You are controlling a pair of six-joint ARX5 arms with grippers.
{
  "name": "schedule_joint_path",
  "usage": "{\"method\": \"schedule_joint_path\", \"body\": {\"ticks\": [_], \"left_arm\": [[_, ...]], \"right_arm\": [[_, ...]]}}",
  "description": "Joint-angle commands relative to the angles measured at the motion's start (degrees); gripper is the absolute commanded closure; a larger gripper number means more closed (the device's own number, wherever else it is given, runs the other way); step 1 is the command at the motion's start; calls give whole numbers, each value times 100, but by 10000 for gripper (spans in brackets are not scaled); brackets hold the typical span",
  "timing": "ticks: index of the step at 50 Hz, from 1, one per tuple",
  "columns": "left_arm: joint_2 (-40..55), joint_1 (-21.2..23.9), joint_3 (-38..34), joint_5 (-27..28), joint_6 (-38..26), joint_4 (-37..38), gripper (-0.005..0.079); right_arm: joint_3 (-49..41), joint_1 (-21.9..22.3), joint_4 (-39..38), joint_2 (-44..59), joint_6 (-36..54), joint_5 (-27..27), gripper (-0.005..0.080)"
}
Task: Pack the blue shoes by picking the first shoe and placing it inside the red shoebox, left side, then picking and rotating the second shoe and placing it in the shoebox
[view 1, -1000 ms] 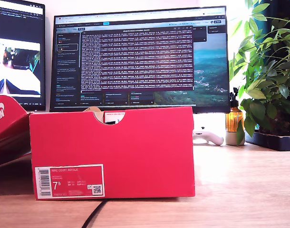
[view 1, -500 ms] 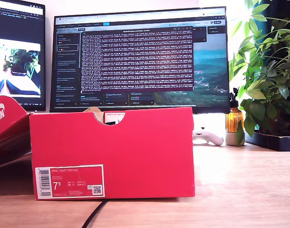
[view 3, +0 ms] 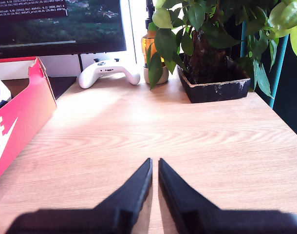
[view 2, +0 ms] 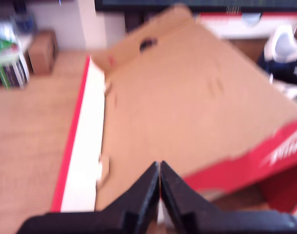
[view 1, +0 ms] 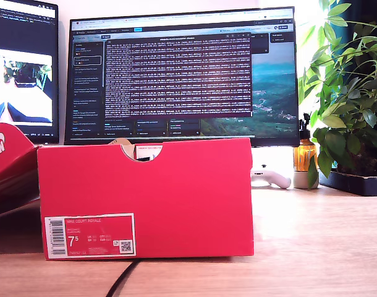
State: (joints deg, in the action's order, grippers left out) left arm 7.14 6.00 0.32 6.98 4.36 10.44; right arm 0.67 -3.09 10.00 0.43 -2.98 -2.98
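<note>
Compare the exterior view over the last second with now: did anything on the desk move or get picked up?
Almost nothing. The red shoebox seems to have shifted very slightly; no arm appears in the exterior view, and nothing was taken hold of or let go. On the side monitor, the camera feed keeps changing. The red lid, game controller, amber bottle and plant stayed put.

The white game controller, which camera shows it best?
The second wrist view: the whole game controller lies in plain sight on the desk by the plant pot. The exterior view shows only part of it behind the red shoebox. The first wrist view misses it.
</note>
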Motion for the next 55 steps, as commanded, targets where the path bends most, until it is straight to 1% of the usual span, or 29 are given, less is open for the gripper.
{"method": "schedule_joint_path", "body": {"ticks": [1,20,32,36,41,55], "left_arm": [[-11,17,-177,2,15,111,761],[-15,22,-177,2,15,116,761],[-750,28,-177,-2,15,114,761],[-780,-13,-173,-11,15,37,761],[-782,-57,-173,-2,15,118,761],[-782,-372,-173,0,15,118,761]], "right_arm": [[-24,-26,-42,-37,-9,0,765],[-24,-26,-42,-37,-9,-2,765],[-24,-26,-39,-35,-9,-11,765],[-24,-26,-39,-37,-7,-9,765],[-24,-26,-39,-37,-7,-15,765],[-24,-26,-37,-37,-7,-15,765]]}}
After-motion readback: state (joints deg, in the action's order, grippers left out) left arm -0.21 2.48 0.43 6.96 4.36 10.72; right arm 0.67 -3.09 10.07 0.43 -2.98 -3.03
